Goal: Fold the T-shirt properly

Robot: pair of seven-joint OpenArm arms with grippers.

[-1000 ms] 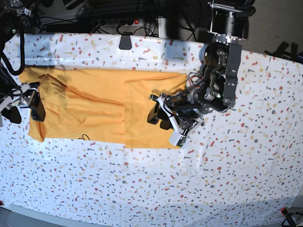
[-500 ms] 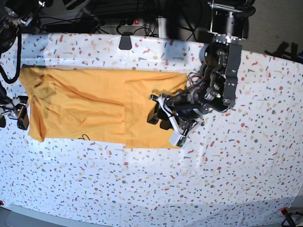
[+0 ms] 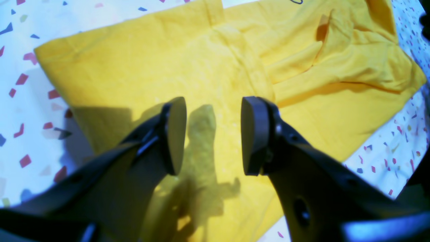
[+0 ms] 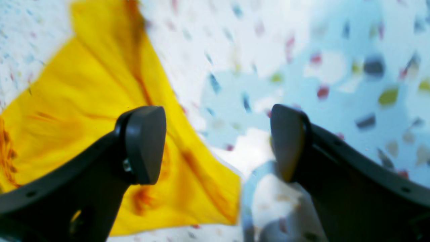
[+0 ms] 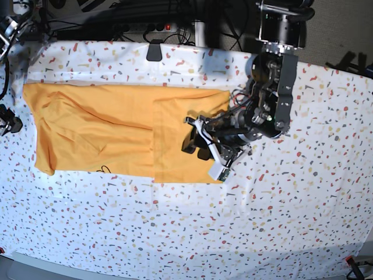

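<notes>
Speckled terrazzo-print cloth (image 5: 175,233) covers the table, and the mustard T-shirt (image 5: 116,131) lies flat across its upper left part, one end folded over. Over that folded end hovers the left gripper (image 5: 195,143), jaws parted and empty above the fabric. At the shirt's far edge, the right gripper (image 4: 218,141) stands wide open, holding nothing.

The right wrist view is partly blurred: the T-shirt (image 4: 84,134) shows as a broad yellow stretch with visible folds and many of the tablecloth's (image 4: 302,50) flecks keep their shapes. In the base view the right gripper (image 5: 8,121) is cut by the frame's left edge. The left gripper (image 5: 195,146) covers part of the cloth beneath it.
</notes>
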